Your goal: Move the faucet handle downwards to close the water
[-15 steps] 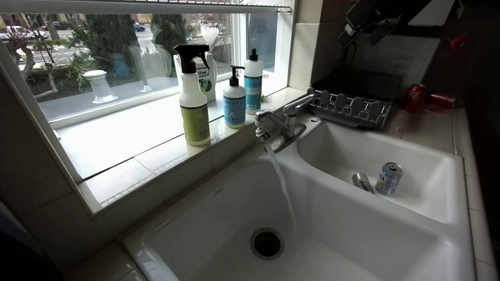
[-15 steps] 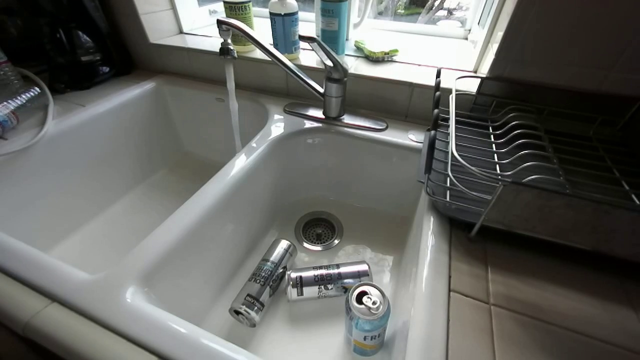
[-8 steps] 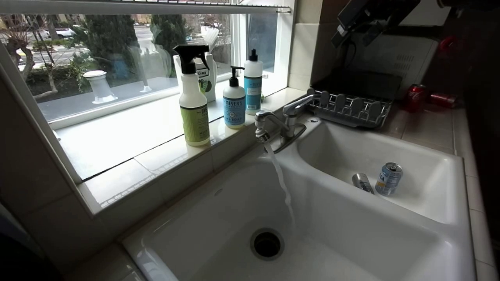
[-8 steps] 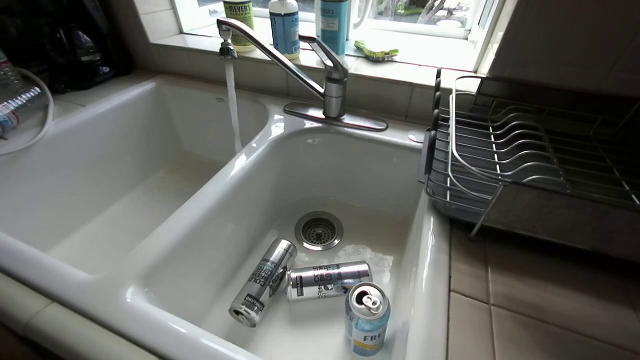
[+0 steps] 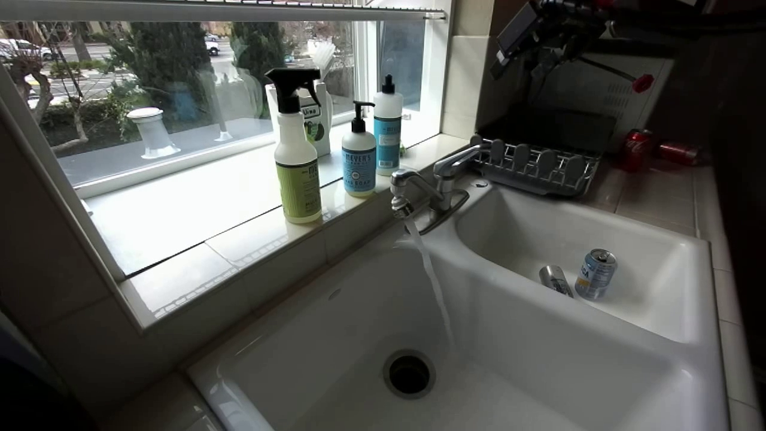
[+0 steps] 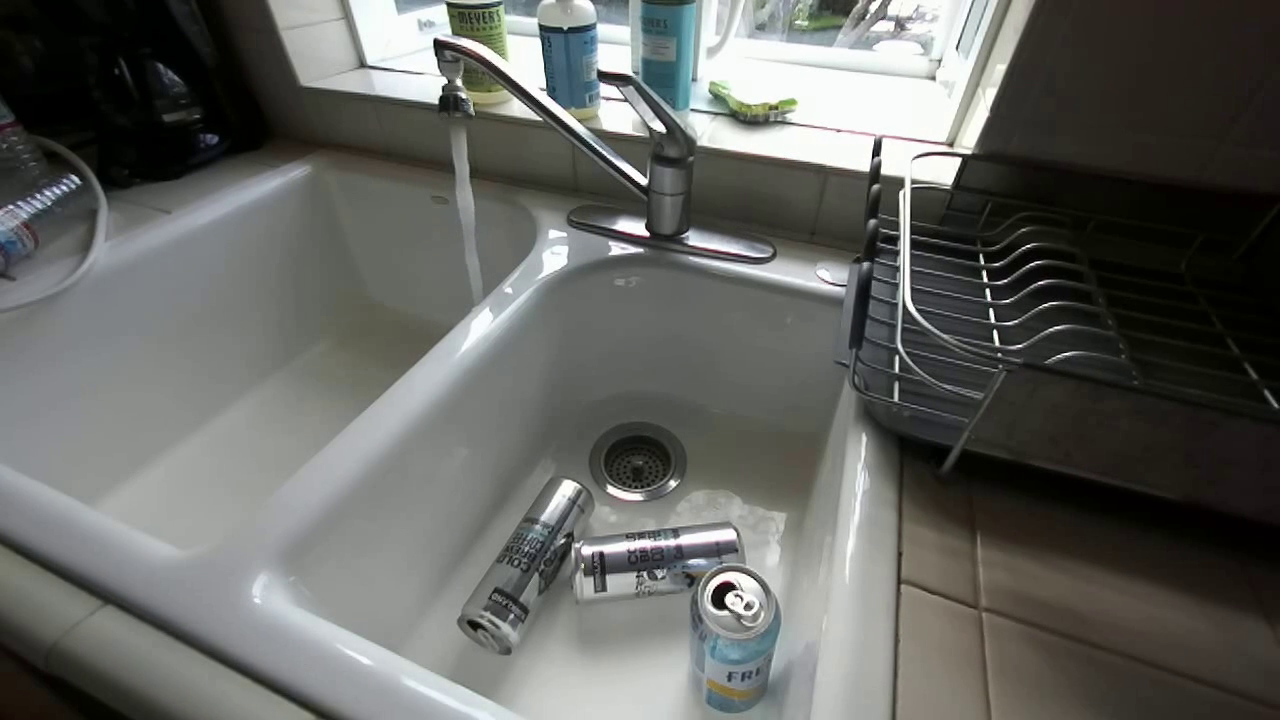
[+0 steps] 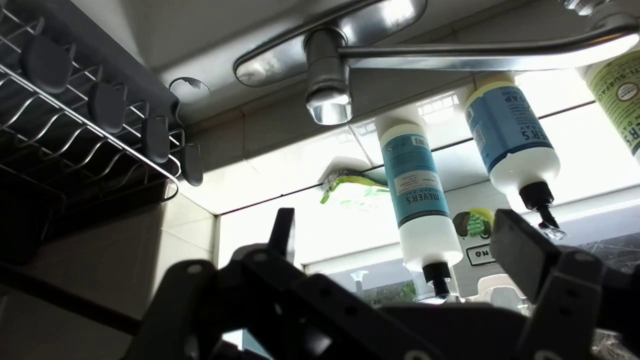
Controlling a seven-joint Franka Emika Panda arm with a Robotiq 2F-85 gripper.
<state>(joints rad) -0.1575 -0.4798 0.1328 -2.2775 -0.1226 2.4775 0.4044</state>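
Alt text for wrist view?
Open gripper at the bottom, not touching the chrome faucet handle at upper center; the scene appears inverted. A dish rack is at left; a teal-labeled bottle, a blue-labeled bottle and a green-labeled bottle stand on the windowsill at right.

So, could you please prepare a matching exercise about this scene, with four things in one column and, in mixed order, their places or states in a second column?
Things
1. water
2. gripper
3. faucet handle
4. light-blue can

Place or state
A. standing upright in a sink basin
B. mounted atop the faucet body
C. falling from the spout
D. open, jaws apart

Pairs: 1-C, 2-D, 3-B, 4-A
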